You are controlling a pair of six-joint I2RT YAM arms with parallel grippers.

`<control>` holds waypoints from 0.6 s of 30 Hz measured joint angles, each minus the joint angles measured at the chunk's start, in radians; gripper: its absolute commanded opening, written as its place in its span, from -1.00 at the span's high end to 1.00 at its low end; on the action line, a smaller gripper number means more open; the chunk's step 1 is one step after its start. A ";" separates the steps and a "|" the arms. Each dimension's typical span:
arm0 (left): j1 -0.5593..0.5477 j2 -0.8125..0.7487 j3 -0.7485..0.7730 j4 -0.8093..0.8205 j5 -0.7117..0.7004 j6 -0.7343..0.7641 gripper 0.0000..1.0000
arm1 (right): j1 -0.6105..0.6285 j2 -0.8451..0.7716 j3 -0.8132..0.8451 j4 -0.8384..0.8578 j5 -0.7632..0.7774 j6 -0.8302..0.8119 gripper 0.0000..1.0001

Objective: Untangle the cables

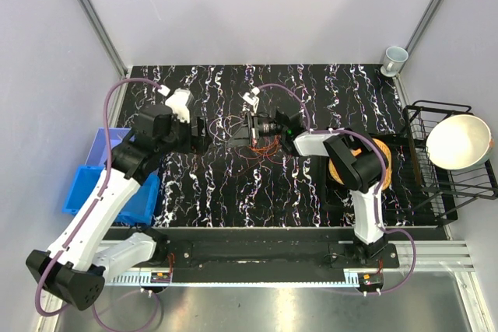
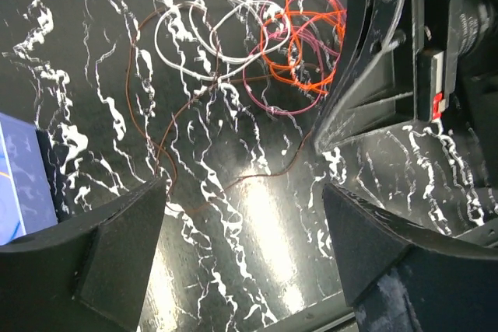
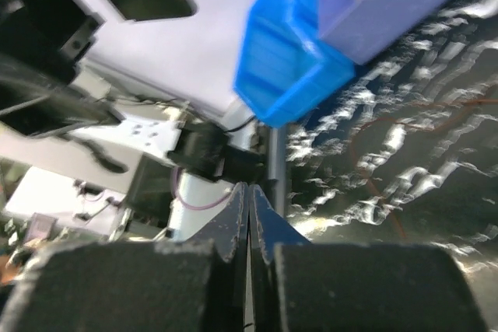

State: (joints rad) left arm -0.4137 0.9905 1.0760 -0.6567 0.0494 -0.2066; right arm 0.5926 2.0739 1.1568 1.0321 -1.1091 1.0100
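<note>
Teasing one strand out of the cables (image 2: pixel 264 44), bunched near the middle of the counter (image 1: pixel 311 192).
Holding the right claw (image 2: pixel 323 126) pressed together over the bundle's left side, seemingly pinching a thin brown strand (image 2: pixel 233 182), though not telling for certain; holding the left claw (image 2: pixel 243 192) spread wide, empty, just short of the bundle on its left. Ideally closing the left claw on the white loop (image 2: pixel 187 36), clear of the orange knot (image 2: pixel 307 44), and anchoring it while drawing the right claw slowly toward the right edge; pulling low and steady, watching for loops tightening, easing off if dragging the whole bundle.
</note>
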 measured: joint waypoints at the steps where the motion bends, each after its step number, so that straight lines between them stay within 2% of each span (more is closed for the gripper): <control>1: 0.000 0.000 -0.010 0.000 -0.001 -0.001 -0.72 | -0.001 -0.010 0.000 -0.072 0.018 -0.049 0.63; 4: -0.002 -0.007 -0.049 0.009 -0.021 -0.026 -0.70 | -0.001 -0.061 0.011 -0.368 0.113 -0.237 0.50; 5: -0.003 -0.010 -0.064 0.008 -0.028 -0.037 -0.65 | -0.001 -0.066 0.014 -0.395 0.125 -0.254 0.39; 10: -0.043 -0.027 -0.175 0.015 -0.092 -0.119 -0.63 | -0.003 -0.116 0.089 -0.732 0.342 -0.443 0.22; 15: -0.162 -0.022 -0.230 0.014 -0.145 -0.142 -0.77 | -0.024 -0.154 0.111 -0.923 0.531 -0.509 0.03; 18: -0.208 0.050 -0.227 0.021 -0.176 -0.141 -0.81 | -0.050 -0.174 0.110 -0.982 0.595 -0.524 -0.03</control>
State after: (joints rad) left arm -0.6220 1.0401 0.8486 -0.6361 -0.1265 -0.3477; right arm 0.5423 1.8999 1.2671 0.0505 -0.5140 0.4858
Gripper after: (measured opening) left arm 0.885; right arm 0.488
